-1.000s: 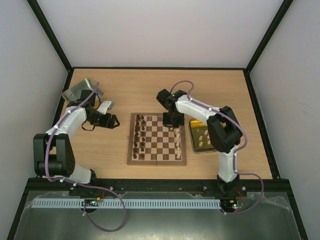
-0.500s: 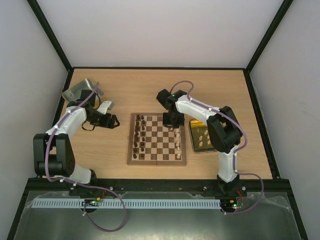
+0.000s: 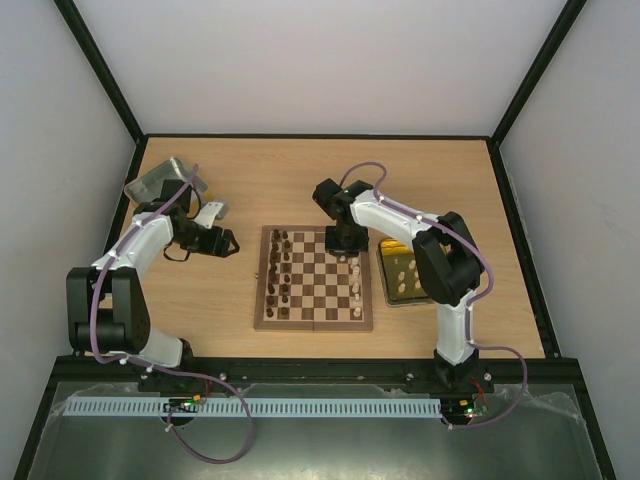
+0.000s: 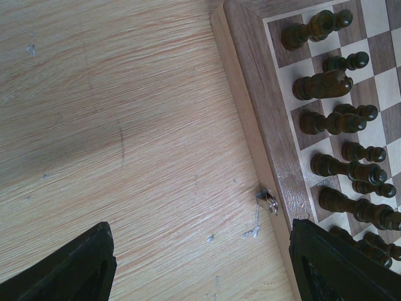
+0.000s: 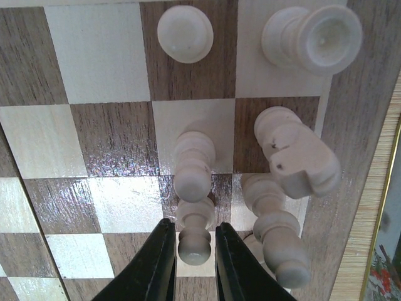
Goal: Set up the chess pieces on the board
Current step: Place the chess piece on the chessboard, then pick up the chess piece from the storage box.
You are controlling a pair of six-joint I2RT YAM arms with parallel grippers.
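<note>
The board (image 3: 312, 324) lies mid-table, with dark brown pieces (image 3: 282, 270) in its two left columns and several cream pieces (image 3: 356, 285) along its right side. My right gripper (image 3: 345, 250) hangs over the board's far right corner. In the right wrist view its jaws (image 5: 192, 227) are closed narrowly around a cream pawn (image 5: 194, 246) that stands upright on a square behind another pawn (image 5: 193, 166). A cream knight (image 5: 301, 163) and rook (image 5: 313, 37) stand to the right. My left gripper (image 3: 228, 242) is open and empty over bare table, just left of the board (image 4: 263, 119).
A yellow-sided tray (image 3: 392, 246) holding more cream pieces sits right of the board. A silver tin (image 3: 160, 180) lies at the far left corner. A small metal latch (image 4: 268, 199) sticks out of the board's left edge. Dark pieces (image 4: 326, 84) stand close together.
The right gripper has opened very slightly over the board's far right corner. The left arm has not moved.
</note>
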